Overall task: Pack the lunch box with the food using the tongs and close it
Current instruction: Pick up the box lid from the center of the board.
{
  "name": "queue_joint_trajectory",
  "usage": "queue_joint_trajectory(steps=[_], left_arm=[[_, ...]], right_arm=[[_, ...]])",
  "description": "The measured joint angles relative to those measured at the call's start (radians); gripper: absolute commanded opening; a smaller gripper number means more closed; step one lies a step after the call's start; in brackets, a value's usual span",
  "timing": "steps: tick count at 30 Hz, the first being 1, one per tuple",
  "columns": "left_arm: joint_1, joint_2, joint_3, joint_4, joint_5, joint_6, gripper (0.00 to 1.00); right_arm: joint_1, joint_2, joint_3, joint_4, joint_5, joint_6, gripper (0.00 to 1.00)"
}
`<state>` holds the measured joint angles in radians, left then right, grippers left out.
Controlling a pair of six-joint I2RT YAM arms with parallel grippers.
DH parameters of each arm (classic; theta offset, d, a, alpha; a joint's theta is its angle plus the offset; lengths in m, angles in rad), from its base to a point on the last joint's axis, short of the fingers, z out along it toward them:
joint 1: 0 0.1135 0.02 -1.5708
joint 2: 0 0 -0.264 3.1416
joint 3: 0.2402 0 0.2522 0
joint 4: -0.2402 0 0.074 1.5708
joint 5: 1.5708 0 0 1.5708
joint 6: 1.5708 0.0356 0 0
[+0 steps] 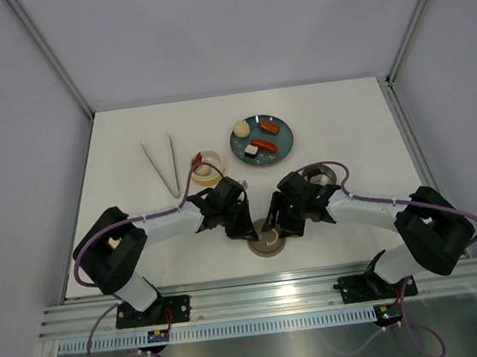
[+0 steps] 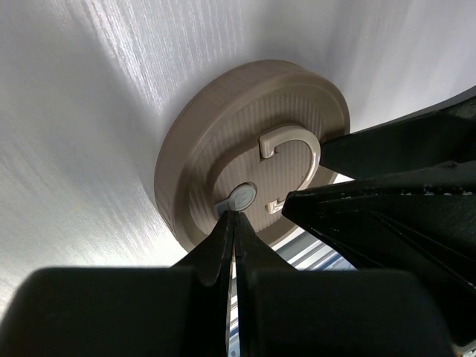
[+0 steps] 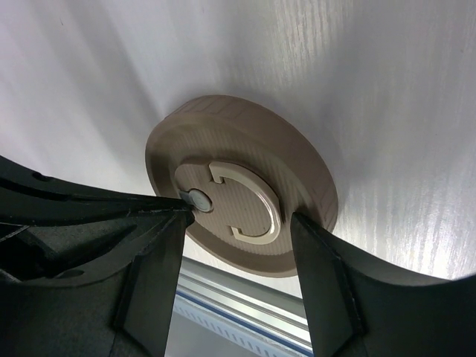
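A round tan lid (image 1: 268, 246) lies flat near the table's front edge, between my two grippers. My left gripper (image 1: 242, 227) is shut, and its tip (image 2: 235, 216) rests against the small grey button (image 2: 242, 198) on the lid (image 2: 223, 134). Over the same lid (image 3: 275, 141) my right gripper (image 3: 239, 219) stands open, a finger on either side of the cream ring handle (image 3: 256, 195). The open cream lunch box (image 1: 206, 167) holds a bun and a red piece. The teal plate (image 1: 283, 141) carries a bun (image 1: 241, 129), two sausages (image 1: 269, 127) and a sushi bit (image 1: 251, 152). The tongs (image 1: 161, 164) lie to the left.
A round metal bowl (image 1: 328, 172) sits behind my right arm. The metal rail (image 1: 269, 294) runs along the table's front edge just below the lid. Grey walls close in the table on three sides.
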<state>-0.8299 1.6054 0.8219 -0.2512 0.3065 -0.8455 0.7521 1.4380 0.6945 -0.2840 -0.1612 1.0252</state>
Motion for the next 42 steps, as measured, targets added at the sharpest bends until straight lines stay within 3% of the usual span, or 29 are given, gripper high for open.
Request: queue_joint_trajectory(steps=[26, 34, 42], left_arm=[[0.008, 0.029, 0.004, 0.045, 0.039, -0.001, 0.0], [0.007, 0.033, 0.007, 0.052, 0.04, -0.002, 0.0], [0.007, 0.035, 0.007, 0.058, 0.04, -0.002, 0.0]], right_arm=[[0.017, -0.115, -0.055, 0.143, -0.066, -0.011, 0.64], [0.02, -0.123, -0.047, 0.069, -0.014, -0.015, 0.6], [0.044, -0.036, 0.021, -0.044, 0.067, -0.069, 0.43]])
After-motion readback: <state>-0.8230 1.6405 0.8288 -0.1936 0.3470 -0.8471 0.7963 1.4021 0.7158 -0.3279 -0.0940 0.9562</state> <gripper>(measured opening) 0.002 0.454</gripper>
